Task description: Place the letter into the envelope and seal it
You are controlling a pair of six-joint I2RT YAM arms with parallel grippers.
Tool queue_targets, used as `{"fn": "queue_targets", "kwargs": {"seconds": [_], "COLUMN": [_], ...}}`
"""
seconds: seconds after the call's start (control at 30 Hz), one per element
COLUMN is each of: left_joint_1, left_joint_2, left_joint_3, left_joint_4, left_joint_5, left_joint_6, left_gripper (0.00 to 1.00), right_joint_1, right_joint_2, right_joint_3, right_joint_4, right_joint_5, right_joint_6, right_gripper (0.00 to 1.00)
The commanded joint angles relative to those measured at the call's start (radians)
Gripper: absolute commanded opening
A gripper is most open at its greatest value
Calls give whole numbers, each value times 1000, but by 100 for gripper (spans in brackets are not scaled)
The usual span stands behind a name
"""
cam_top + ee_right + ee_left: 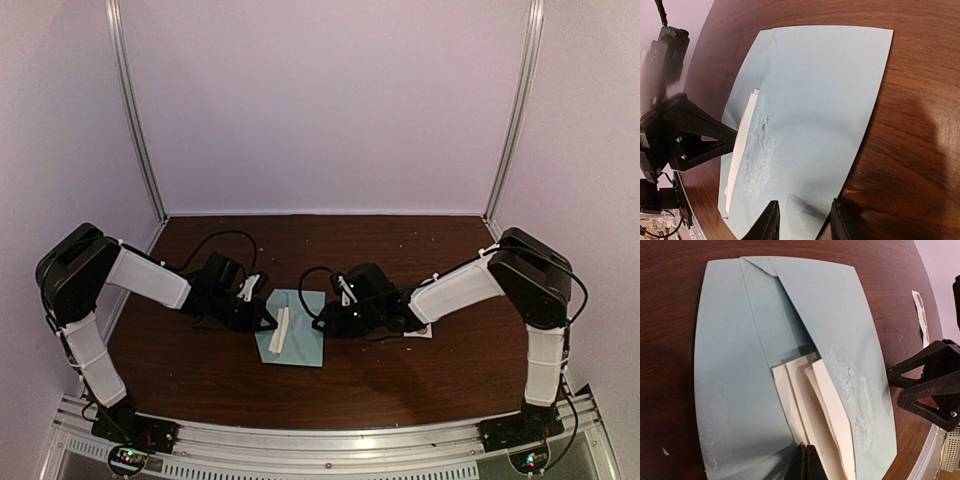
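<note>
Both arms are folding in low toward each other, elbows sticking out wide. The left arm [150, 278] is pinching its jaws tight on the letter [832, 410], and the right arm [455, 290] is hanging its jaws spread apart, tips angling down.

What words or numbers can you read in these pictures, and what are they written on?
No word, number or sign can be read anywhere.
Light blue envelope: plain, with no writing showing.
Cream letter sticking out of it: no print shows on the folded part.
Small white sticker strip on the table: faint marks, too blurred to read.
</note>
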Motion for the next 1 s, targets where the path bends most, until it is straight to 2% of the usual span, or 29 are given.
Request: {"fn": "queue_targets", "kwargs": {"seconds": [0.0,0.67,0.83,0.97], "left_joint_1": [3,-42,-42,-38], "left_joint_2": [31,62,37,-31], "left_joint_3": [-18,-51,-55,-43], "left_joint_4": [32,124,131,66], "left_joint_5": [36,62,46,-33], "left_joint_6": [-20,-83,-80,-47], "left_gripper": [0,0,0,0], "right_joint_1": [5,12,11,10], "right_joint_2": [44,51,33,-8], "right_joint_3": [5,-1,-7,-6], "right_joint_4": [-6,13,11,-28], "right_joint_5": [-33,-35,-24,5], "right_joint_6": [17,34,30,6], "right_gripper": [34,32,32,35]}}
